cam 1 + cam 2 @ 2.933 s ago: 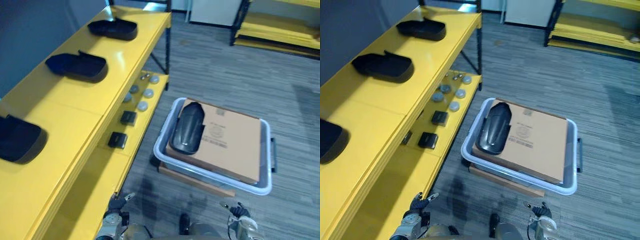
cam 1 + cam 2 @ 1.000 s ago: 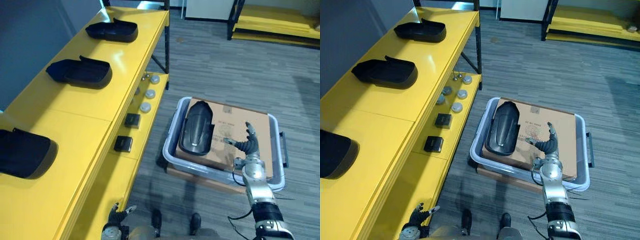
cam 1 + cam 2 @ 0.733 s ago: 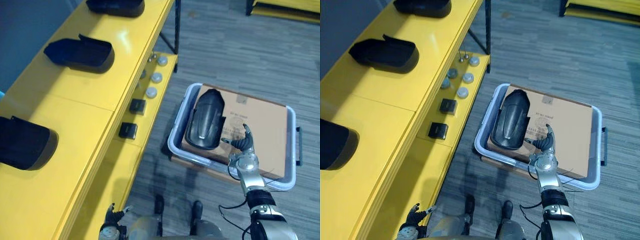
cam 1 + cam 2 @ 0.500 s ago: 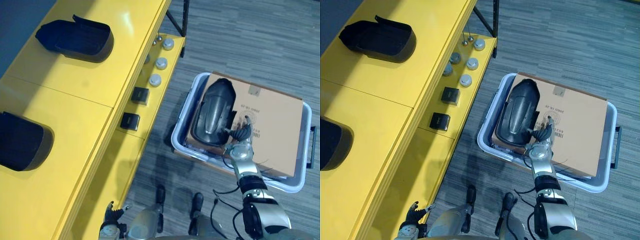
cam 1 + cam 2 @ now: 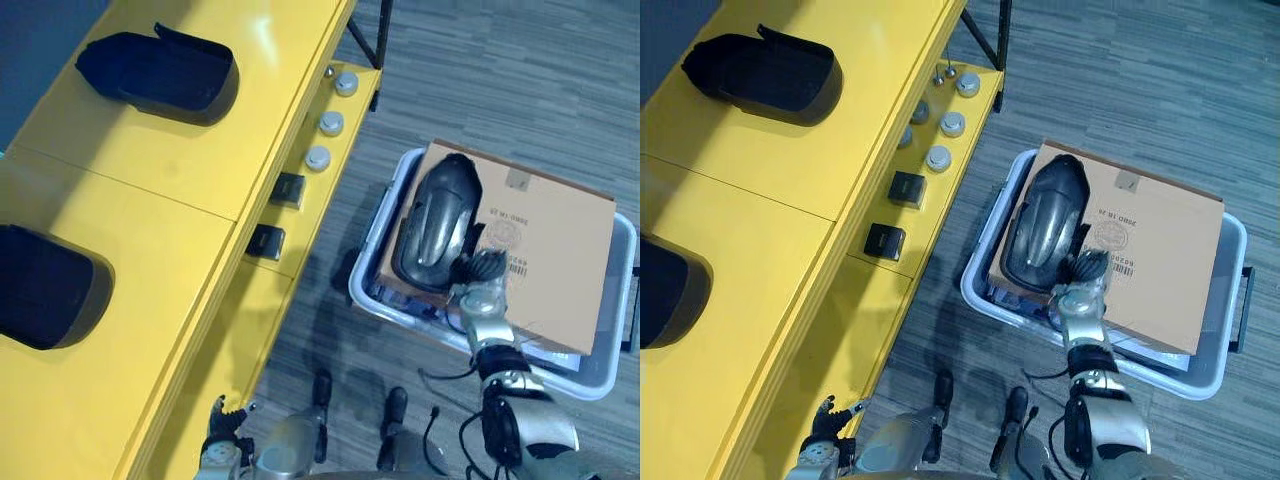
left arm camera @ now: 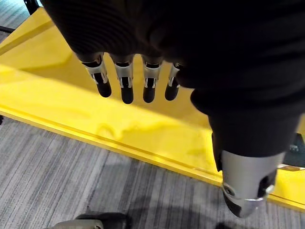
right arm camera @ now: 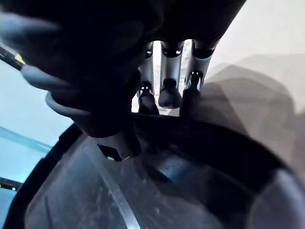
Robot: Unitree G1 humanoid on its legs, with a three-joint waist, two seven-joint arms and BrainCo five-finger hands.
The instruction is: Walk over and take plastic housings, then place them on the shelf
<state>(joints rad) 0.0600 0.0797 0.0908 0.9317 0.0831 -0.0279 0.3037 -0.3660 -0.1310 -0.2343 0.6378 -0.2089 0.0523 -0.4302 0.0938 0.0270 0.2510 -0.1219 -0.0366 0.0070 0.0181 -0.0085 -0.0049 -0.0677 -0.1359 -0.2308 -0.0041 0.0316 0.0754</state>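
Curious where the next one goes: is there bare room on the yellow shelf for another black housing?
Yes: the bare stretch of yellow shelf top between the two black plastic housings, and the near end past the closer one. The lower level's far part holds round caps and black square blocks.

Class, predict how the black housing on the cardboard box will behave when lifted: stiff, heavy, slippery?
Probably stiff: the housing holds a moulded dome shape on the box. Likely light, a thin shell like those on the shelf. Its glossy curve may slip.
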